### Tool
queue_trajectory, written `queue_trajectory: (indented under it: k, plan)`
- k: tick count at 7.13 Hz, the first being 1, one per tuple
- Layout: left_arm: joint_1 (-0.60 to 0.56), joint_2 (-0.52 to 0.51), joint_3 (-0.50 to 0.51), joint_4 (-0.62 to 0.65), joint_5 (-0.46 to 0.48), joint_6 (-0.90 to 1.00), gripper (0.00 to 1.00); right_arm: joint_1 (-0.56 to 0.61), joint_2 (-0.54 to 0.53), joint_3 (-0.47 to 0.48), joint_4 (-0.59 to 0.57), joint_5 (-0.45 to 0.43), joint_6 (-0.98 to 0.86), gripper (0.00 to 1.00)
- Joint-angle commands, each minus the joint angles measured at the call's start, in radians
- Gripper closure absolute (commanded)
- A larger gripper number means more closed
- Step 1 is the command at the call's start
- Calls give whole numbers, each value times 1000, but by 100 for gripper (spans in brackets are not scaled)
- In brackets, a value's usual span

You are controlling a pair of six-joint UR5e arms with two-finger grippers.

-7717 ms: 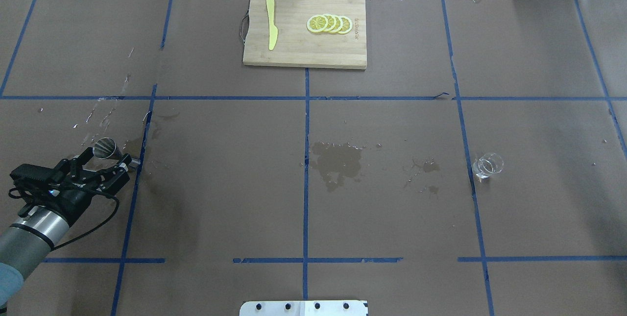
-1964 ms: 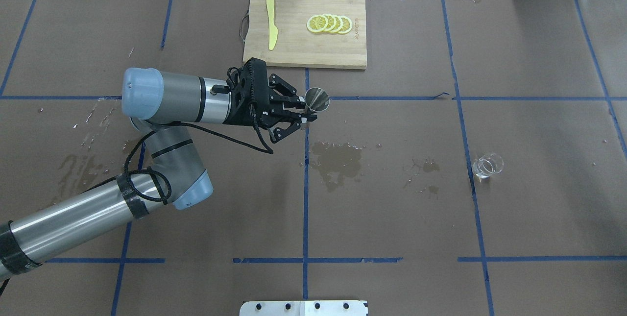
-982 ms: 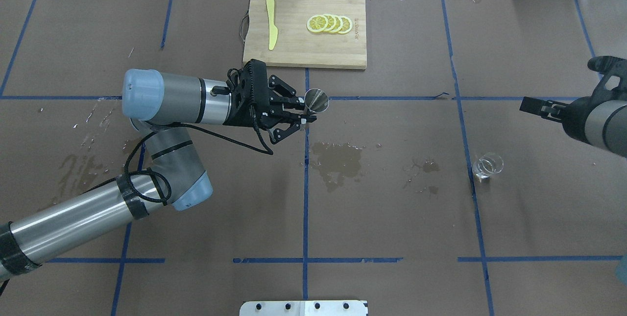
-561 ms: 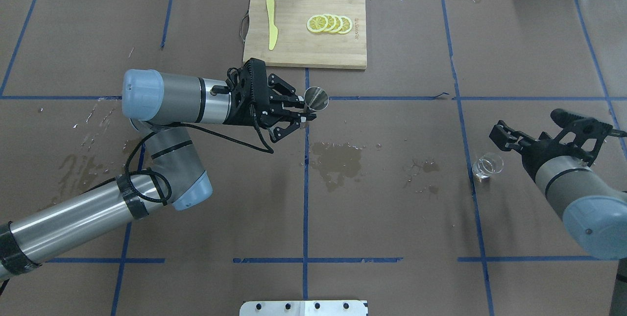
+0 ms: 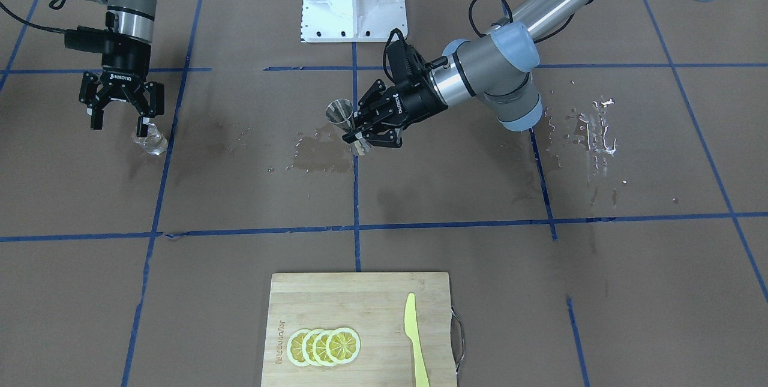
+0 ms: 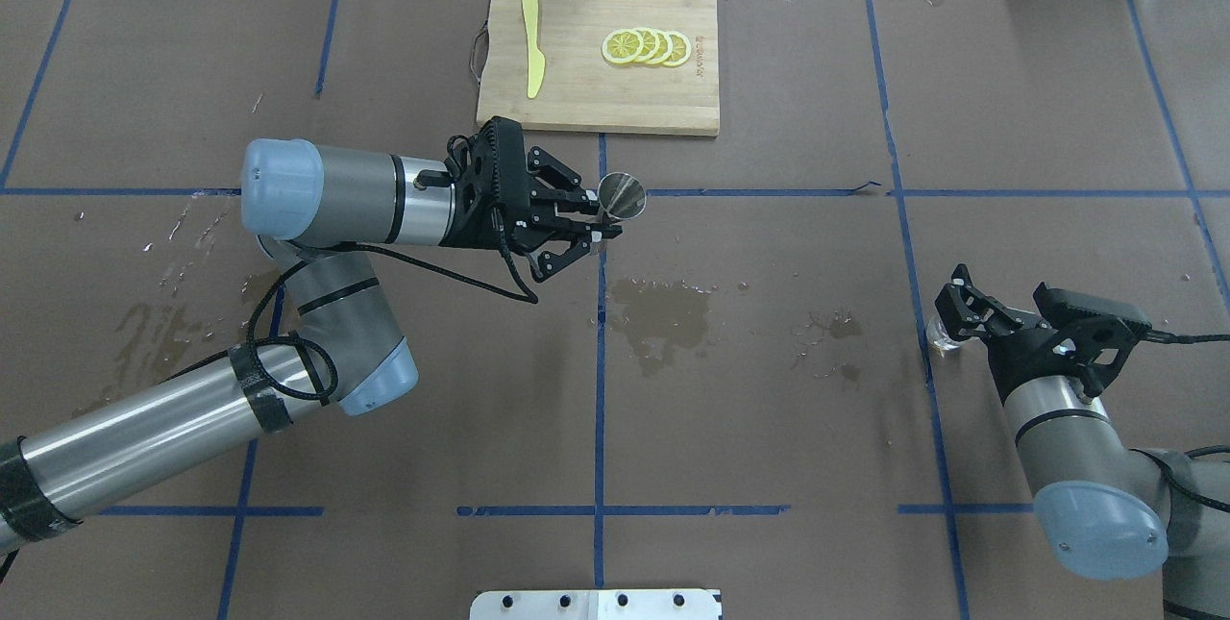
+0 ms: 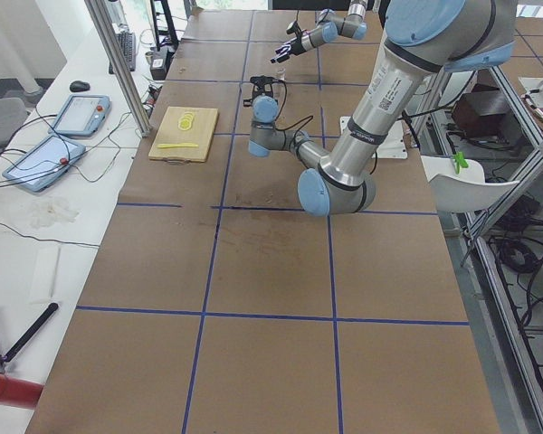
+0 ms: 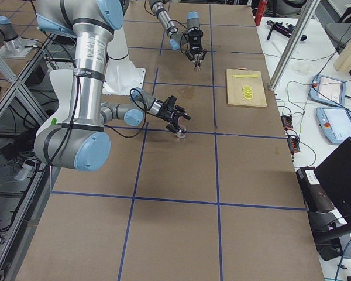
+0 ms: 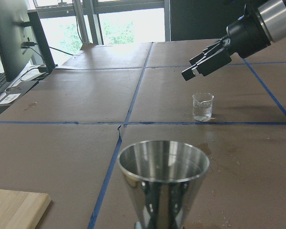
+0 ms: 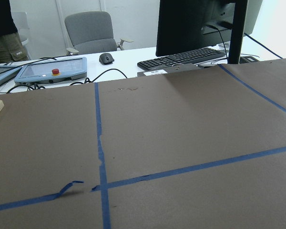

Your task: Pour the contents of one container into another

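The silvery jigger (image 6: 622,195) hangs upright above the table's middle with my left gripper (image 6: 601,221) shut on its narrow waist; its open upper cone (image 9: 163,164) shows at the lower middle of the left wrist view. The small clear glass (image 5: 153,142) stands on the table at the right side, and it also shows as glass (image 9: 202,106) past the jigger. My right gripper (image 5: 117,128) hovers just above that glass, open, with nothing between its fingers and a gap below it. In the overhead view this gripper (image 6: 953,312) covers most of the glass. The right wrist view holds brown table with a desk and monitor beyond it.
A wooden cutting board (image 6: 596,96) at the far middle carries lemon slices (image 6: 646,47) and a yellow knife (image 6: 531,43). A wet patch (image 6: 663,312) lies below the jigger, and more spilled drops (image 6: 154,332) are at the left. Blue tape lines cross the brown cover.
My right arm came in from the right and swung down over the glass, its gripper open. The left gripper has held the jigger still over the middle.
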Motion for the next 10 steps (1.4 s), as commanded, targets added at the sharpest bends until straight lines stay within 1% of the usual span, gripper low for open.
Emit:
queue_trajectory:
  k: [1,2,3,5,8,10]
  plan:
    - [1,0,-2,0,0,0,100,-39,2,-39,-7,-59,5,0]
    - [1,2,-2,0,0,0,100,-50,40,-97,-9,-95,5,0]
    - [1,3,-2,-2,0,0,100,-51,83,-141,-9,-110,5,0]
    - [1,3,-3,-2,0,0,100,-58,85,-177,-11,-132,5,0]
    - [1,5,-3,-2,0,0,100,-79,85,-199,-11,-135,5,0]
    - [1,5,-3,-2,0,0,100,-93,85,-223,-12,-161,5,0]
